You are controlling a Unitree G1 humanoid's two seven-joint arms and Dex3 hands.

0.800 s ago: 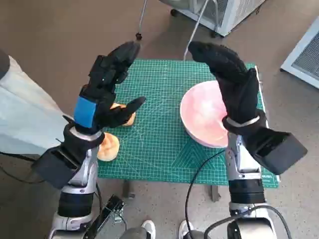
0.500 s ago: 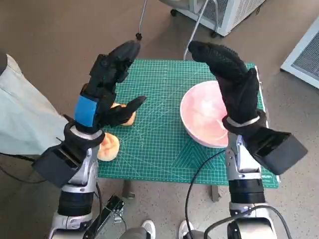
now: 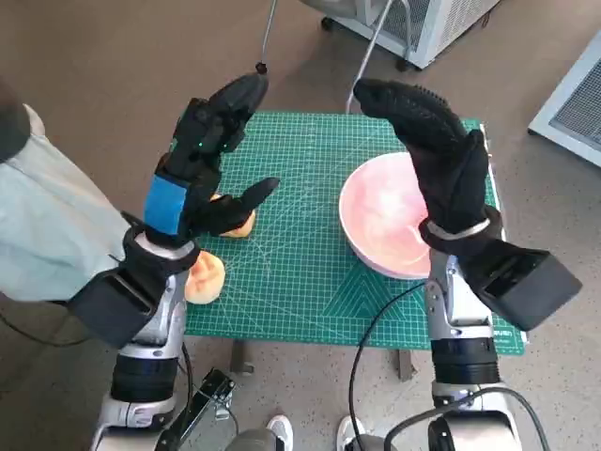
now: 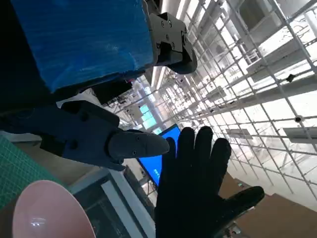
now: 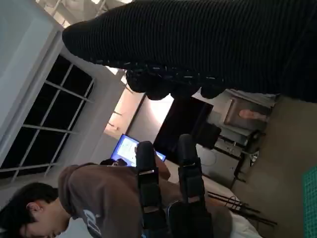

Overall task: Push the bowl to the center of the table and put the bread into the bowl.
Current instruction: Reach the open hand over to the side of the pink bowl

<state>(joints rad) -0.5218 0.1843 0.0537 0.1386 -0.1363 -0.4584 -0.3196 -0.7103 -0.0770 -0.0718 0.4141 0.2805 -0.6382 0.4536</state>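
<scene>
Left hand: the left hand (image 3: 202, 169) is raised above the left part of the bench, fingers spread, thumb out to the side, holding nothing; its thumb crosses in front of one piece of bread.
Right hand: the right hand (image 3: 434, 155) is raised over the bowl with fingers stretched flat and together-ish, empty; in the left wrist view it shows as an open dark palm (image 4: 198, 183).
Bowl: the pink bowl (image 3: 380, 221) sits on the right side of the green mat, not at its middle; the right hand and wrist cover its right part, so the far rim there is hidden.
Bread: one piece of bread (image 3: 237, 222) lies on the mat, mostly behind the left thumb; a second bread piece (image 3: 205, 277) lies at the mat's near left edge, half hidden by the left wrist. Neither is in the bowl.
Bench: the bench (image 3: 300, 272) is covered by the green mat; its near right corner shows just right of the right forearm.
Person: a person (image 5: 94, 203) in a brown top shows in the right wrist view, partly behind the left hand's fingers.
</scene>
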